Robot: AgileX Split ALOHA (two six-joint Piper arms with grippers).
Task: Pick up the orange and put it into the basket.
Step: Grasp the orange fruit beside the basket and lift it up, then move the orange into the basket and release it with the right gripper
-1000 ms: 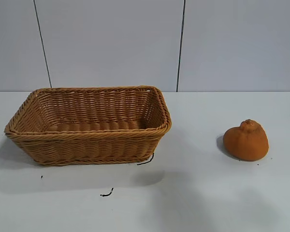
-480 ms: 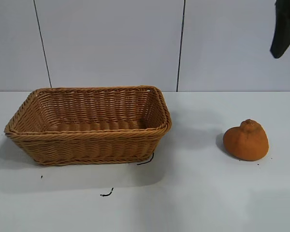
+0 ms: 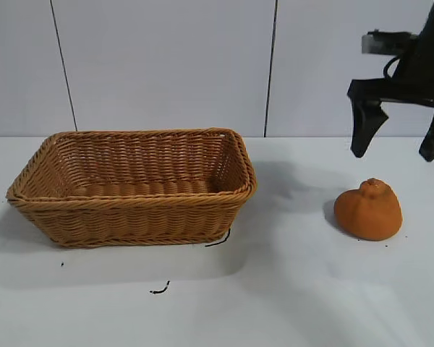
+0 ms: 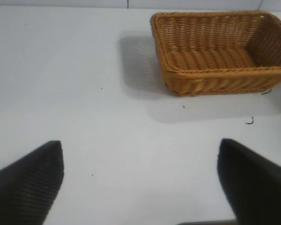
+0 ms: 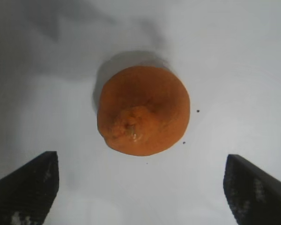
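I'm holding the right tool (image 3: 399, 141) wide open, pointing down — the orange (image 3: 368, 210) is sitting almost directly below it on the desk (image 3: 289, 289). The left tool (image 4: 140, 187) is parked well away (also spread wide).

The right gripper (image 3: 400, 150) has descended into view above the orange (image 3: 368, 210).
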